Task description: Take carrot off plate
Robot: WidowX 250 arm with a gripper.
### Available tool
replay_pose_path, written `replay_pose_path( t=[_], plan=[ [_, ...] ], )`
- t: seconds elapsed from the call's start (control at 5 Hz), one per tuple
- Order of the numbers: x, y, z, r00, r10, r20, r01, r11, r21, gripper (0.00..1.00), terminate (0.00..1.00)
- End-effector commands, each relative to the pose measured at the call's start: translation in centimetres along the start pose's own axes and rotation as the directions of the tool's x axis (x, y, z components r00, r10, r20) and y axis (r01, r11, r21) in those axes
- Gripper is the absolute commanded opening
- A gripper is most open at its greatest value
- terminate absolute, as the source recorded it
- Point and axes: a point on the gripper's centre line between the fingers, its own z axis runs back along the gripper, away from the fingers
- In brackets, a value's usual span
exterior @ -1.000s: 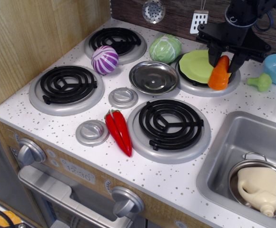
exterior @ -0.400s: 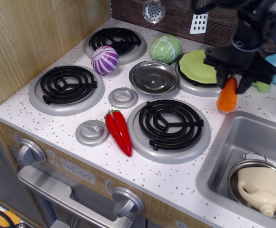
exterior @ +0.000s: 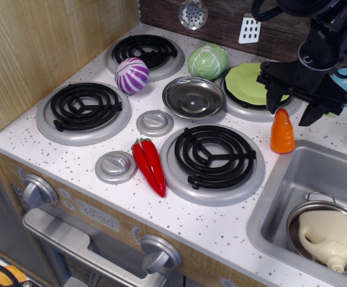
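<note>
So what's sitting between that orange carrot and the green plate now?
Mostly the open gripper, hanging just above the carrot. Beneath it lie the burner's silver rim and bare speckled counter before the plate. The single camera view shows this.

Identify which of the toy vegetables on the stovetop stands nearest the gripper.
The carrot: the orange cone standing upright beside the sink, directly below the open gripper. The cabbage, purple onion and red chili sit farther left.

The only readable text is on the oven panel (exterior: 99, 216) (it bears faint raised digits, "12:30").
</note>
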Motion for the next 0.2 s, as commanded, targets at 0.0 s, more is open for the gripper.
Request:
replay_pose_path(
  t=[0.0],
  plan=[
    [0.94,-0.19,1.45,0.999,0.021,0.045,-0.021,1.000,-0.014,1.00,1.00]
  ],
)
